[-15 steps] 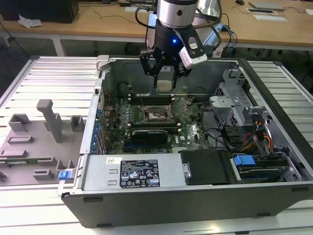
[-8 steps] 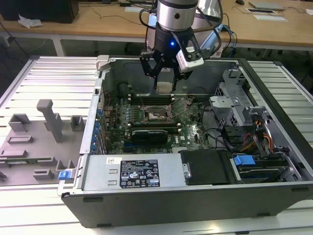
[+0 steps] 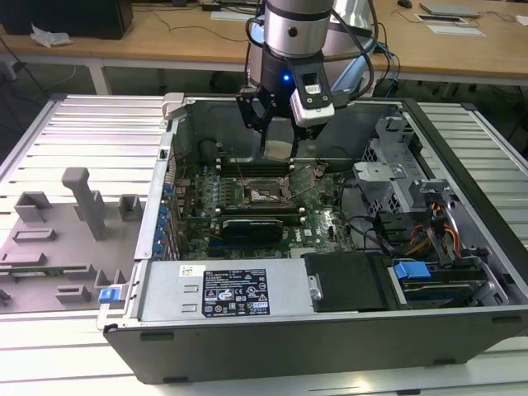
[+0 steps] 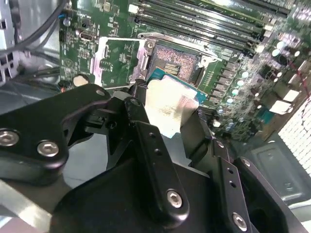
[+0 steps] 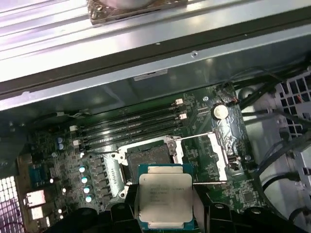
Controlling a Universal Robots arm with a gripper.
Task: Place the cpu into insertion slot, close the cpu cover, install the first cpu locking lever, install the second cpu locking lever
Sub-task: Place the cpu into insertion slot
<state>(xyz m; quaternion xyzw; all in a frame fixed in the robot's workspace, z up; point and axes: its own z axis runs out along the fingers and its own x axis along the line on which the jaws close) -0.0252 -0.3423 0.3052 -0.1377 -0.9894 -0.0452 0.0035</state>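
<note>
Open PC case (image 3: 462,330) on slatted metal bench (image 3: 74,124), wooden desks (image 3: 165,41) behind; gripper (image 4: 167,121) fingers clamped on cpu (image 5: 165,201) near insertion slot (image 5: 146,160).

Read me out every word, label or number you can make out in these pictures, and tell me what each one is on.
Nothing here can be read with confidence.
The black label on the silver box: print too small.
The white sticker beside it: too small.
Top of the cpu, in the first wrist view: faint print, blurred.
</note>
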